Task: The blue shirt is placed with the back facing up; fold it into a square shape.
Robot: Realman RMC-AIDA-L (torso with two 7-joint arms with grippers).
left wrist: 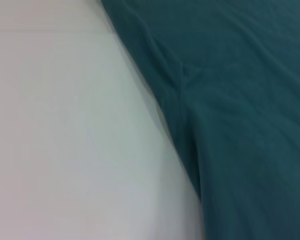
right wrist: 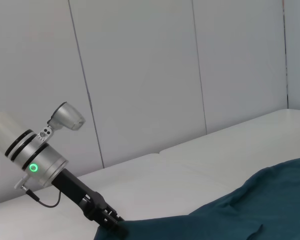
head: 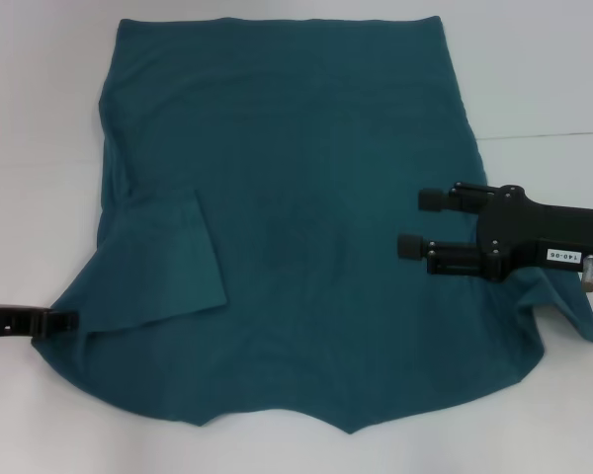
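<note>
The blue shirt (head: 306, 227) lies spread flat on the white table (head: 40, 118), with its hem at the far side. One flap of fabric (head: 183, 262) lies folded inward on its left part. My left gripper (head: 67, 320) sits low at the shirt's left edge, right where the cloth comes to a point. The right wrist view shows that left gripper (right wrist: 112, 225) meeting the edge of the shirt (right wrist: 240, 210). My right gripper (head: 413, 222) hovers open over the shirt's right part, pointing left with nothing between its fingers. The left wrist view shows only a shirt seam (left wrist: 240, 100) and table (left wrist: 65, 125).
White table surface surrounds the shirt on all sides, with a seam line (head: 544, 135) running across it at the right. A pale panelled wall (right wrist: 140, 75) stands behind the table.
</note>
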